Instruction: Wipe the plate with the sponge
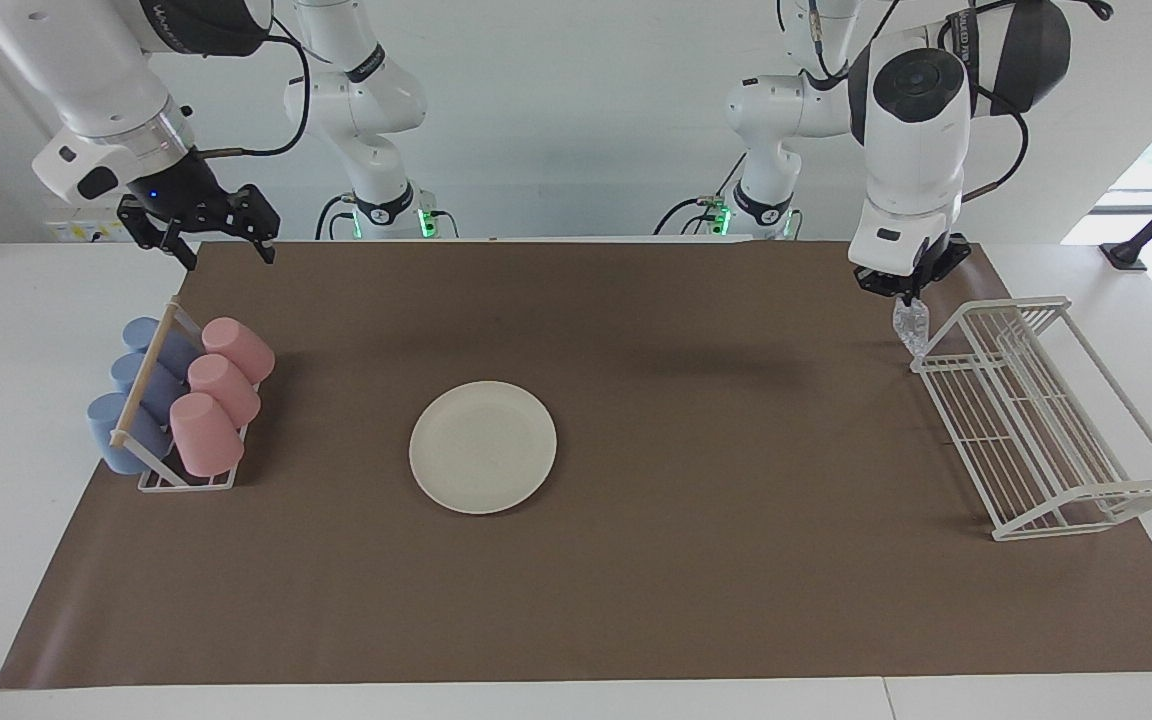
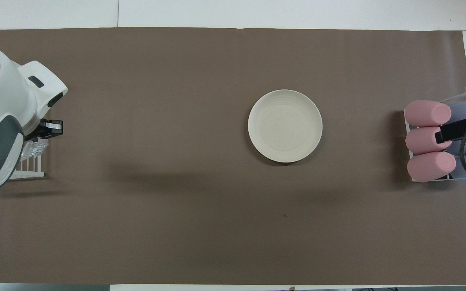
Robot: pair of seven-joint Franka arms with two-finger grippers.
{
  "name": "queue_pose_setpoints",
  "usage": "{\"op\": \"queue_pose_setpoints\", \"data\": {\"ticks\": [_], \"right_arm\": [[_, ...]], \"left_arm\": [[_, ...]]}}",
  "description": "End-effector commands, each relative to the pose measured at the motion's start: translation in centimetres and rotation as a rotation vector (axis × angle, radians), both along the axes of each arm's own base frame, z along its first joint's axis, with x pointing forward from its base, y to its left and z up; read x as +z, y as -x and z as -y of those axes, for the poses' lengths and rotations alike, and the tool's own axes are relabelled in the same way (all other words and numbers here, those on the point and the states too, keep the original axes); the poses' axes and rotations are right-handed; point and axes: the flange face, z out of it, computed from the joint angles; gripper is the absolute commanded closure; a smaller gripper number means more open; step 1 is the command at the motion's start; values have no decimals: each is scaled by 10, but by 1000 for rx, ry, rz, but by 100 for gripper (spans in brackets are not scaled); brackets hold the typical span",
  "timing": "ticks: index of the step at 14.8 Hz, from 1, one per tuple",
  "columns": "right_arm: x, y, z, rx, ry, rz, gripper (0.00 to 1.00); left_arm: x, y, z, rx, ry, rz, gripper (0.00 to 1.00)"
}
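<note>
The left gripper (image 1: pixel 909 297), clamped on the sponge (image 1: pixel 911 327), hangs by the wire rack (image 1: pixel 1046 410), well apart from the plate (image 1: pixel 483 446), probably to stow it; the right gripper (image 1: pixel 198 232) waits, spread wide and empty.

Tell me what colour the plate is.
The plate is plain cream-white, with no pattern; the overhead view shows it best.

Cream-white round plate (image 1: pixel 483 447) lies flat mid-table; the silvery, crumpled sponge (image 1: pixel 910 327) hangs above the left arm's table end.
</note>
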Motion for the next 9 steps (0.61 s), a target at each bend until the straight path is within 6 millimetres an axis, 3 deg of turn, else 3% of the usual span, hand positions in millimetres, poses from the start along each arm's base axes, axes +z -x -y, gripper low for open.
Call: {"op": "queue_pose_setpoints", "data": {"ticks": [1,5,9], "right_arm": [[-4,2,12,9,7,-44,0],[-4,0,20,-67,10,-32,0],[0,-2,10,-68,3,-23,0]], "left_arm": [[3,-17,-12,-22,-206,47,100],[-38,-43,-36,-51,-406,94,100],[-103,-38,-68,-16,-517,199,100]]}}
